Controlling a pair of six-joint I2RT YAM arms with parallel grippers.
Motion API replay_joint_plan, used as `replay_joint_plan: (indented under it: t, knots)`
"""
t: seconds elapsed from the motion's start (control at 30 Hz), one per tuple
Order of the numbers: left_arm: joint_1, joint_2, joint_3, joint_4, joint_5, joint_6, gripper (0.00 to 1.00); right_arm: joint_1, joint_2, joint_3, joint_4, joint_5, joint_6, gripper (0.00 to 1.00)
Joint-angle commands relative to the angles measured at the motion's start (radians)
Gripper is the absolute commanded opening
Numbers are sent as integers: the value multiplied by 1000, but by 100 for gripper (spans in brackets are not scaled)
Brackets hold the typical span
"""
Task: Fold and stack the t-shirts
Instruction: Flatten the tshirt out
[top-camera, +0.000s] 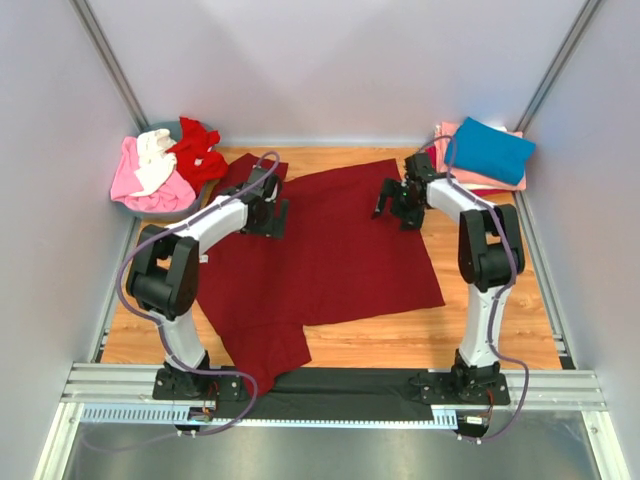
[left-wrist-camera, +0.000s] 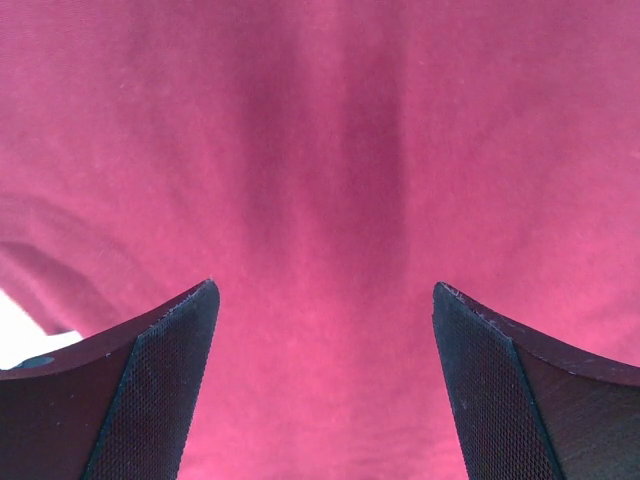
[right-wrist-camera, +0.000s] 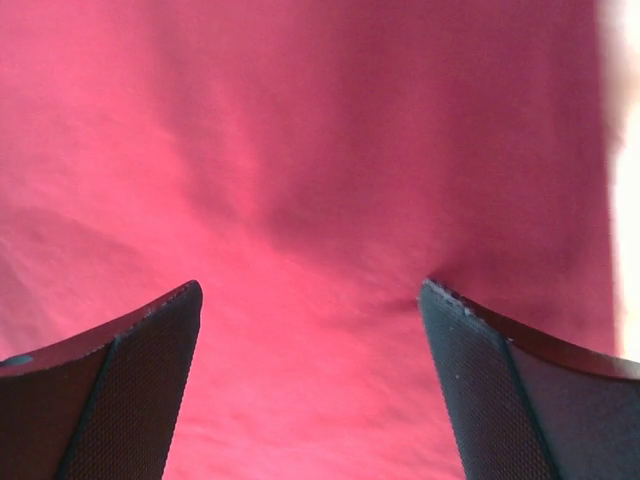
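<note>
Currently the maroon shirt (top-camera: 330, 250) is spread on the counter (top-camera: 423, 302) — left tool (left-wrist-camera: 323, 287) and right tool (right-wrist-camera: 310, 284) are held wide over it. Soft and limp, it is best pinched at an edge.

Pale grey walls (top-camera: 330, 60), wooden tabletop (top-camera: 400, 340), aluminium rail (top-camera: 560, 385) along near edge
</note>
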Motion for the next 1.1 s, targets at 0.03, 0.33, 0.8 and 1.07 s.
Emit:
replay_joint_plan:
  t: [0.03,0.33,0.8,1.07]
  knots:
    - [10,102,74,36,39,0,93,-75,-77,-234,63,86,120,92]
    - [-18,244,186,0,115,-7,90,-151,-197,-449,192,29,193,90]
    - [-34,304,492,-185,137,39,89,-193,-307,-478,129,176,222,96]
    - [-136,-130,150,-262,-26,-99,88,-194,-370,-491,132,245,188,97]
